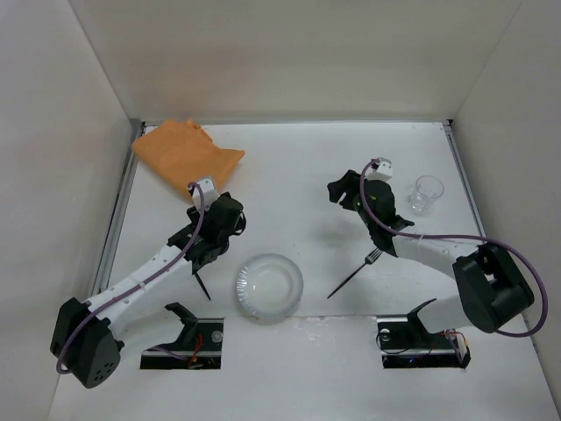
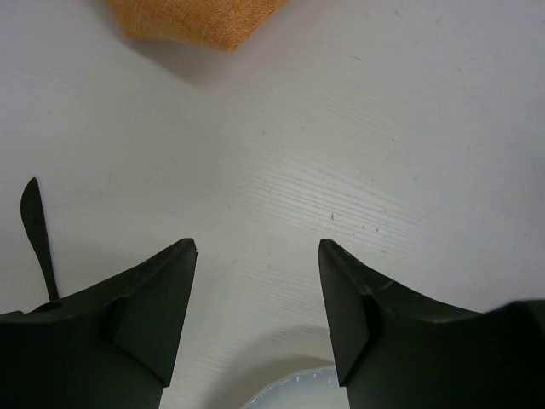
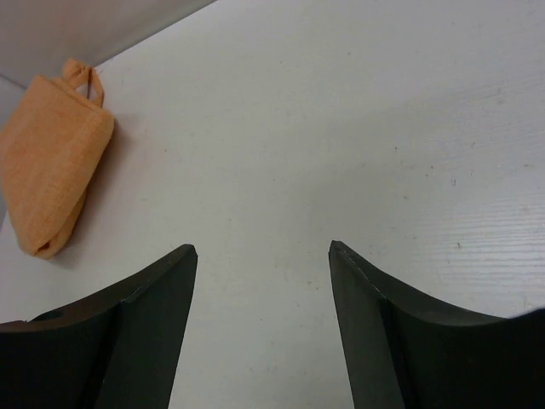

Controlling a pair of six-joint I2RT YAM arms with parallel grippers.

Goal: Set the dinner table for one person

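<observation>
Table: the white table (image 1: 298, 167) fills the floor of the white-walled box, with a thin metal rail (image 1: 116, 219) down each side, and everything here stands on it.
Left claw: the left claw (image 2: 258, 247) hangs over bare tabletop with its two fingers spread wide and nothing between them. From above it sits left of centre (image 1: 221, 226), between the cloth and the plate.
Right claw: the right claw (image 3: 262, 249) is also spread wide and empty, over bare tabletop right of centre (image 1: 340, 191).
Cloth: an orange cloth (image 1: 186, 154) lies folded and rumpled in the far left corner.
Plate: a round pale plate (image 1: 269, 286) sits near the front edge, between the two arm bases.
Fork: a black fork (image 1: 355, 273) lies slanted just right of the plate, tines toward the right arm.
Dark utensil: a slim dark utensil (image 1: 202, 286) lies left of the plate, partly under the left arm. Its pointed tip shows in the left wrist view (image 2: 36, 234).
Glass: a clear glass (image 1: 427, 193) stands upright near the right rail, beside the right arm.
</observation>
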